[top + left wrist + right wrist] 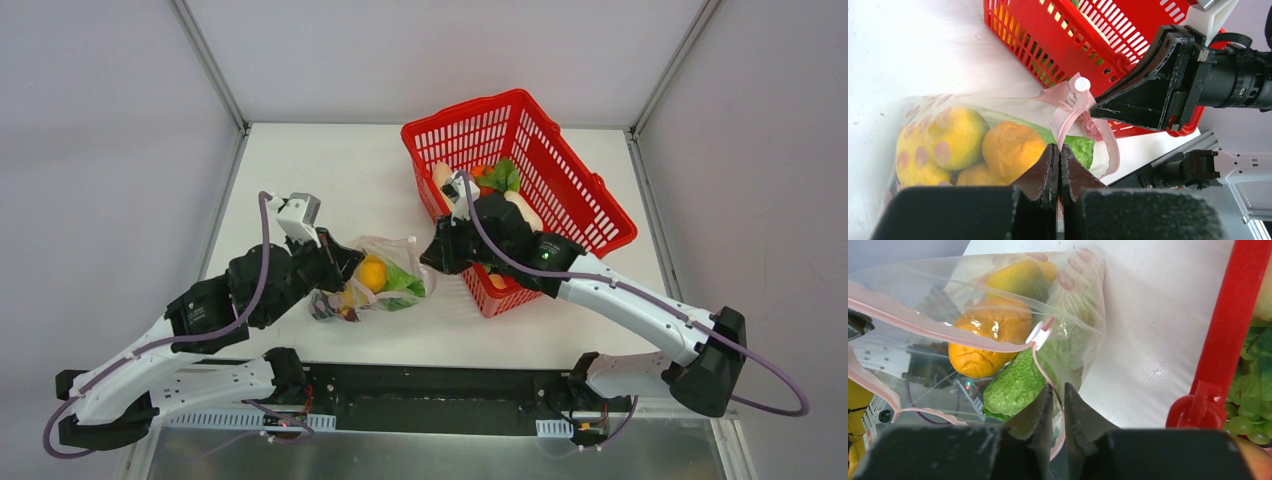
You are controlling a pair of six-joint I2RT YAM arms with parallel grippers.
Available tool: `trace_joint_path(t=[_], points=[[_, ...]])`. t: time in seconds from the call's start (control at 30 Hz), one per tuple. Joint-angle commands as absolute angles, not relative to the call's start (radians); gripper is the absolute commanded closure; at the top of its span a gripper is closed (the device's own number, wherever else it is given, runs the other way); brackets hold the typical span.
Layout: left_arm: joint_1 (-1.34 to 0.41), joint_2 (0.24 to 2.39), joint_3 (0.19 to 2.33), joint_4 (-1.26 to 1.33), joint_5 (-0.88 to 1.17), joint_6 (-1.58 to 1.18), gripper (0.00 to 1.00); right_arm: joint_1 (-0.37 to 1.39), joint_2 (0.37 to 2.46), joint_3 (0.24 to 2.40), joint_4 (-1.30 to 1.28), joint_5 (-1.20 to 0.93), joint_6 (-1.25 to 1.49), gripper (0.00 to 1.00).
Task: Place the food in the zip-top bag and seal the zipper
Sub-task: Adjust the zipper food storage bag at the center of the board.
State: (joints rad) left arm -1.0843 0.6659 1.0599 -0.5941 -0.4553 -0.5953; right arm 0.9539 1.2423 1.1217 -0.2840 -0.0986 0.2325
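Observation:
The clear zip-top bag [388, 272] lies on the table between my two grippers, mouth toward the basket. Inside it is food: an orange round fruit [990, 335], a yellow one [955, 137] and a green leafy piece [1015, 387]. My left gripper [1059, 150] is shut on the pink zipper [1068, 117] at the mouth edge. The zipper's white slider [1039, 333] sits just beyond my right gripper [1057, 392]. Its jaws stand a narrow gap apart with the pink strip running between them, touching one finger.
The red mesh basket [560, 170] stands at the back right, close behind my right gripper. It holds more food, a green leafy piece [503, 176] and pale pieces among them. Its red wall [1220, 340] rises right of the bag.

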Motion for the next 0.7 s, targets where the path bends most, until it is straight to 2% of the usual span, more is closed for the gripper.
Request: trace_joint_path(t=[0.0,0.4,0.53,0.67], points=[[-1.075,0.633,1.058,-0.568,-0.491,-0.610,1.00,0.952,1.259,1.153,-0.263,-0.103,0.222,0.87],[-1.075,0.690,1.083,-0.559,-0.475,-0.584,1.00,0.952,1.235,1.153,-0.255,-0.106,0.237,0.92],[-1.075,0.681,1.092,-0.567,-0.492,-0.575,1.00,0.952,1.247,1.161,-0.254,-0.142,0.257,0.87],[-1.075,0.680,1.087,-0.568,-0.493,-0.580,1.00,0.952,1.247,1.149,-0.247,-0.135,0.263,0.75]])
